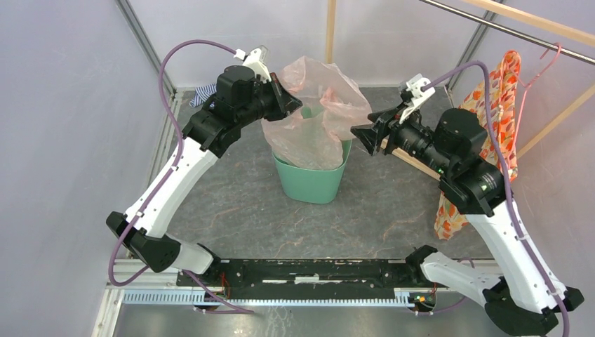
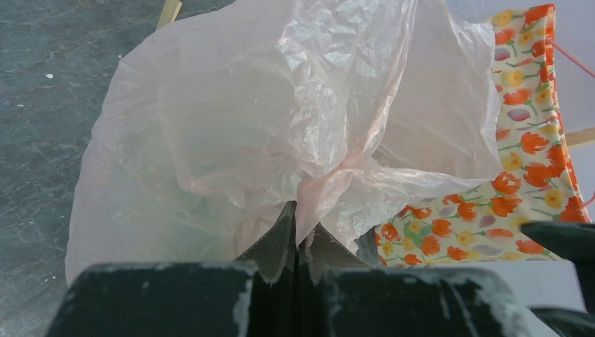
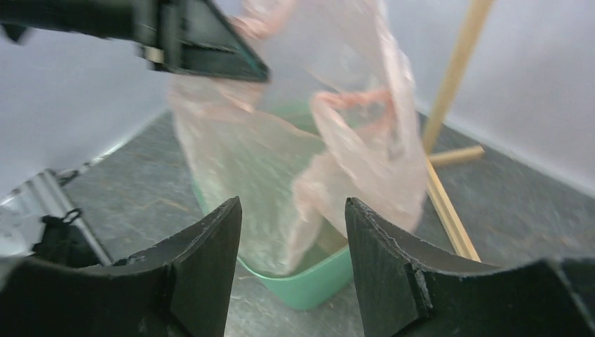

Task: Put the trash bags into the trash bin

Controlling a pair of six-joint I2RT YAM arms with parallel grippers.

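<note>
There was one translucent pale pink plastic bag, one round mint-green plastic bin, one orange floral garment and one blue-white striped cloth.

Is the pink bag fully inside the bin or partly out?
Partly out. The bag has its lower end in the bin; most rises above the rim, held by the left jaws.

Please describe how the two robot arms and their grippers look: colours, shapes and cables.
The left arm and right arm have white shells with black joints and motor housings. A purple cable runs along each. A white camera bracket sits at each wrist. The left gripper and right gripper have black, wedge-shaped fingers with scuffed, whitish edges.
</note>
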